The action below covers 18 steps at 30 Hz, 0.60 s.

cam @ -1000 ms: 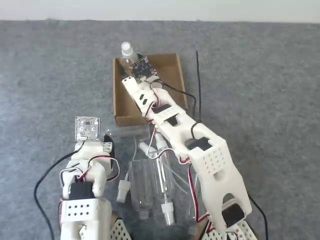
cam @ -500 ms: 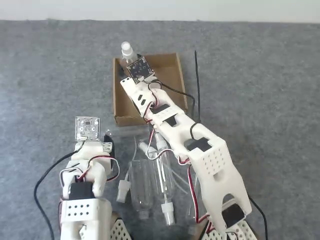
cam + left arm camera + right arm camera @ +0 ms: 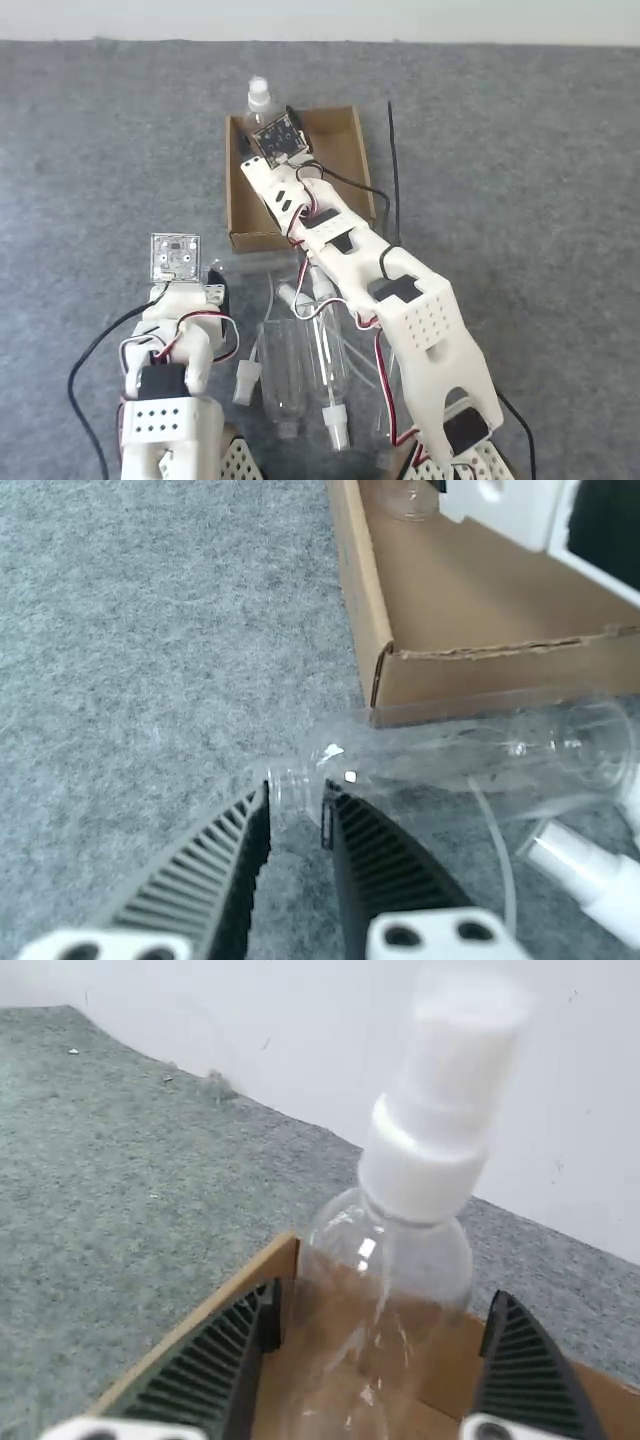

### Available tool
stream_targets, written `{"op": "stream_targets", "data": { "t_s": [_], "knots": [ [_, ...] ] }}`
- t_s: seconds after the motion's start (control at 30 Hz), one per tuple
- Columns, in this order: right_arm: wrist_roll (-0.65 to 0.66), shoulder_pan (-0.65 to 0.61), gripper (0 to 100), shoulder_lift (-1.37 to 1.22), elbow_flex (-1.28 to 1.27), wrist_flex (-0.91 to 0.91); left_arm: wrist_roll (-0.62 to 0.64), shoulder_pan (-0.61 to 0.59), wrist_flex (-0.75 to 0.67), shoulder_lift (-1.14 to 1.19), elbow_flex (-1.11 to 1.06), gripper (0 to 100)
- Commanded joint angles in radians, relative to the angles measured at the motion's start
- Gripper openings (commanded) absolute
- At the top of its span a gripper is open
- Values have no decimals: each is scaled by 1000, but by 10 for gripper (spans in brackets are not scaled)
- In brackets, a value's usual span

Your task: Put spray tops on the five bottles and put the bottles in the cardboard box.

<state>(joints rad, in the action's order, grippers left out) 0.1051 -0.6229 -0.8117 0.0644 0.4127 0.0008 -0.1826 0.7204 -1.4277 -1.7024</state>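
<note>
A clear bottle with a white spray top (image 3: 258, 95) (image 3: 400, 1250) stands upright in the far left corner of the cardboard box (image 3: 345, 150) (image 3: 190, 1335). My right gripper (image 3: 380, 1310) is open, one finger on each side of the bottle's body with small gaps. My left gripper (image 3: 294, 798) is open only a little near the table's front left. Its tips flank the mouth of a capless clear bottle (image 3: 470, 750) that lies in front of the box wall (image 3: 480, 670). More clear bottles (image 3: 285, 365) and loose spray tops (image 3: 247, 378) lie between the arms.
The grey carpet left of the box and to the far right is free. A black cable (image 3: 396, 170) runs along the box's right side. Another spray top with its tube (image 3: 590, 870) lies close to the lying bottle. A white wall rises behind the box.
The spray top of the bottle in the box has shifted slightly away from the arm. The left arm has not moved.
</note>
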Motion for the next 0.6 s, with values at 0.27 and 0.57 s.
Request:
{"op": "stream_targets", "data": {
  "t_s": [0.27, 0.57],
  "knots": [
    [-2, -25, 279, 185, -117, -13, -8, -3, 5, -25, 10, 81],
    [-2, -13, 279, 272, -227, -13, -8, -3, 5, -25, 10, 81]
  ]
}}
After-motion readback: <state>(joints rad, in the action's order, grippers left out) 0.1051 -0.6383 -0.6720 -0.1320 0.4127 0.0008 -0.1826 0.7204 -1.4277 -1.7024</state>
